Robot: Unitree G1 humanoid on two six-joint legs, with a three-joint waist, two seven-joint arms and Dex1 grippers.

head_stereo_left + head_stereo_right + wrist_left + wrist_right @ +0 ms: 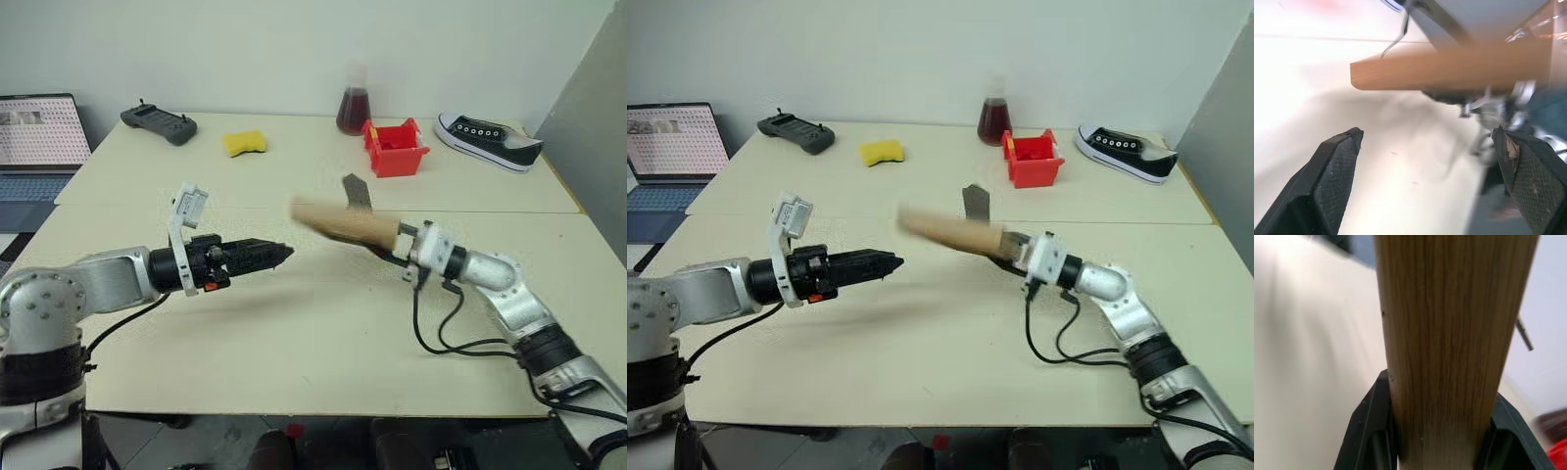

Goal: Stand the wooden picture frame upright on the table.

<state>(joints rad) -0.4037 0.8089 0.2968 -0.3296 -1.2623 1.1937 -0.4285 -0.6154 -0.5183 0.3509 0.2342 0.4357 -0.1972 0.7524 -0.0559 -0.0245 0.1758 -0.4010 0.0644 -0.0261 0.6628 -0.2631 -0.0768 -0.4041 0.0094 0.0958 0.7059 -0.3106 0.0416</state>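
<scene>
Right wrist view shows the right gripper (1442, 450) with its two black fingers clamped on the light-wood edge of the wooden picture frame (1449, 342), grain running along its length. Head views place the frame in the air above the middle of the table (294, 362), just on the near side of the seam between the two slabs, blurred and lying roughly level, with a thin dark stand piece jutting up behind it. The left gripper (1430, 166) has its fingers spread wide apart, holding nothing, just short of the frame's free end. Along the far edge sit a dark handheld controller (159, 122), a yellow sponge (244, 143), a flask of dark red liquid (354, 106), a red bin (395, 148) and a black-and-white sneaker (488, 139). A laptop (37, 142) stands off the far left corner; its screen text is too small to read, and no labels are legible.
</scene>
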